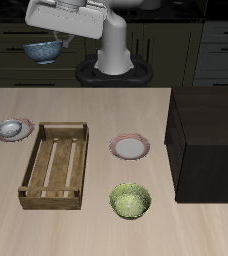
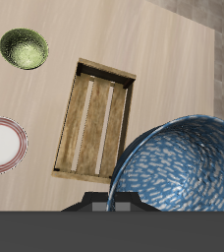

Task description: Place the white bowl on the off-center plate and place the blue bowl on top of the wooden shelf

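On the table [image 1: 86, 235], toward its far side, the white bowl [image 1: 10, 128] already sat on the off-center plate [image 1: 24, 124], just beside the far end of the light slatted wooden crate [image 1: 56, 165], so I judged the first half of the job finished. The other pink-rimmed plate [image 1: 130, 148] lay bare between the crate and the wooden shelf [image 1: 206, 140], and the yellow-green bowl [image 1: 130, 200] stood nearer the front edge, untouched.

What remained was the second half. The blue bowl [image 1: 44, 50] hung high above the table's far edge, up at the tool [image 1: 58, 38], well clear of everything below. In the wrist view its speckled inside [image 2: 178, 162] filled the space right against the tool's body, which told me the tool had hold of it by the rim. I could not make out the fingers themselves, so I read them as closed on the rim from the fact that the bowl hung in the air with nothing under it.

The shelf's flat dark top stood well apart from the bowl, across the table on the opposite side. I judged the carry over to it, and the release, as not yet done.
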Motion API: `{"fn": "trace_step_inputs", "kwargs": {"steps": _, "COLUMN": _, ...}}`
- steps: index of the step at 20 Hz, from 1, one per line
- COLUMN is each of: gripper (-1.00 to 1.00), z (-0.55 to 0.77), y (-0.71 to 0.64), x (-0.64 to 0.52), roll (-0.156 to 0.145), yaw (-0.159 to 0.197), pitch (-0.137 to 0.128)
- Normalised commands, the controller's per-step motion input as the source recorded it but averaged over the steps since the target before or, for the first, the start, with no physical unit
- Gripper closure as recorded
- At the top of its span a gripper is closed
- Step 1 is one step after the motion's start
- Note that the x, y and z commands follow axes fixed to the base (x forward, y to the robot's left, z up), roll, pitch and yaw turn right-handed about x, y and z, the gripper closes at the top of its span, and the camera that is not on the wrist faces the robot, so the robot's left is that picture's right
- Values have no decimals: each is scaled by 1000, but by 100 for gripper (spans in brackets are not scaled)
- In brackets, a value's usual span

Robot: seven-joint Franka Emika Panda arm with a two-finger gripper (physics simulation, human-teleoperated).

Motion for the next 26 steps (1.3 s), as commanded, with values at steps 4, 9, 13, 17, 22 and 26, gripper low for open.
{"fn": "trace_step_inputs", "kwargs": {"steps": 4, "gripper": 100, "z": 96, "y": 255, "x": 0, "roll": 64, "yaw": 24, "pitch": -12}}
{"fn": "trace_step_inputs", "kwargs": {"steps": 9, "gripper": 100, "z": 112, "y": 306, "x": 7, "roll": 39, "yaw": -29, "pitch": -6}}
{"fn": "trace_step_inputs", "kwargs": {"steps": 13, "gripper": 100, "z": 246, "y": 303, "x": 27, "roll": 34, "yaw": 8, "pitch": -25}}
{"fn": "trace_step_inputs", "kwargs": {"steps": 17, "gripper": 100, "z": 330, "y": 396, "x": 76, "roll": 30, "yaw": 19, "pitch": -21}}
{"fn": "trace_step_inputs", "kwargs": {"steps": 22, "gripper": 100, "z": 301, "y": 279, "x": 52, "roll": -14, "yaw": -6, "pitch": -1}}
{"fn": "trace_step_inputs", "kwargs": {"steps": 26, "gripper": 100, "z": 224, "y": 178, "x": 56, "roll": -23, "yaw": -15, "pitch": 8}}
